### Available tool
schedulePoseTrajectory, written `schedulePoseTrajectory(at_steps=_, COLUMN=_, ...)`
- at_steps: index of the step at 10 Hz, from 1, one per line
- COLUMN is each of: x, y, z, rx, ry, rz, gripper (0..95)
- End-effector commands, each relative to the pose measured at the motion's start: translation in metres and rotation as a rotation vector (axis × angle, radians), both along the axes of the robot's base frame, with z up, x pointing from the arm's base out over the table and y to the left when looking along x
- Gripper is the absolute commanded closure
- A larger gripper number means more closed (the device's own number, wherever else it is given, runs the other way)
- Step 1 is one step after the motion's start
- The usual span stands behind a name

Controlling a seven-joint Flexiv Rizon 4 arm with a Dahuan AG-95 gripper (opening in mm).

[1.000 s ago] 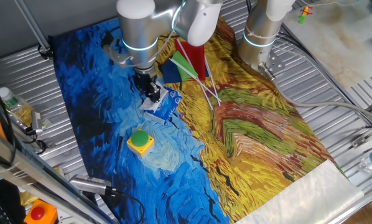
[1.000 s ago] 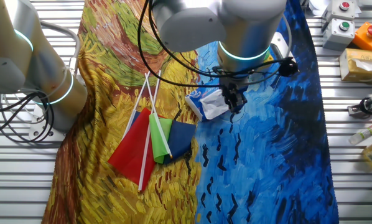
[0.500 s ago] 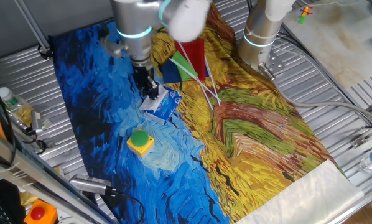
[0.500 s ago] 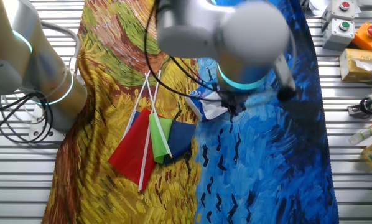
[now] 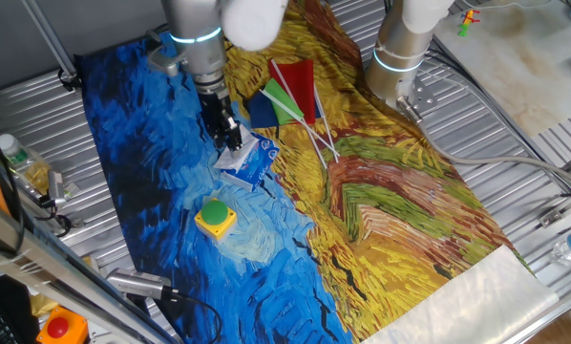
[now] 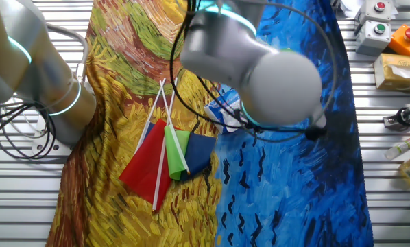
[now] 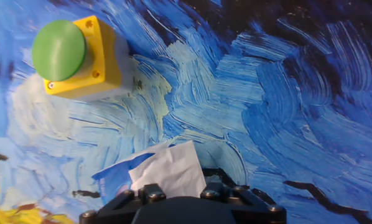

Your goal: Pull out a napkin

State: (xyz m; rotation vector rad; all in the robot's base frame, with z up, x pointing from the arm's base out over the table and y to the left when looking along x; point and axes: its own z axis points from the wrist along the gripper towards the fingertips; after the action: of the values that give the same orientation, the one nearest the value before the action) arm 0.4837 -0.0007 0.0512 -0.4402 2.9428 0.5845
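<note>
My gripper (image 5: 232, 139) points down over the blue tissue packet (image 5: 256, 164) on the painted cloth. It is half open at the napkin (image 7: 171, 167), a creased white sheet that sticks out past the fingers in the hand view. A blue corner of the packet (image 7: 114, 177) shows just left of the sheet. In the other fixed view my arm covers the gripper, and only the packet's end (image 6: 216, 108) shows beside it.
A yellow box with a green button (image 5: 215, 217) (image 7: 74, 55) stands close in front of the packet. Red, green and blue flags on white sticks (image 5: 287, 92) (image 6: 166, 154) lie beside it. A second robot arm's base (image 5: 398, 59) (image 6: 51, 89) stands at the cloth's edge.
My arm has turned the gripper a little in place, and the wrist now leans over the packet. The gripper stays on the white sheet at the packet's top.
</note>
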Motion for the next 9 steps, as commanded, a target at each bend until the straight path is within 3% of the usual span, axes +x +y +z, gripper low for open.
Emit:
schedulePoseTrajectory(at_steps=1, x=0.0010, y=0.0008, z=-0.0004, rx=0.022, ry=-0.006, rz=0.005, gripper=38.0)
schedulePoseTrajectory(at_steps=9, x=0.0016, y=-0.0004, z=-0.0081, rx=0.049, ry=-0.010, rz=0.008, gripper=38.0)
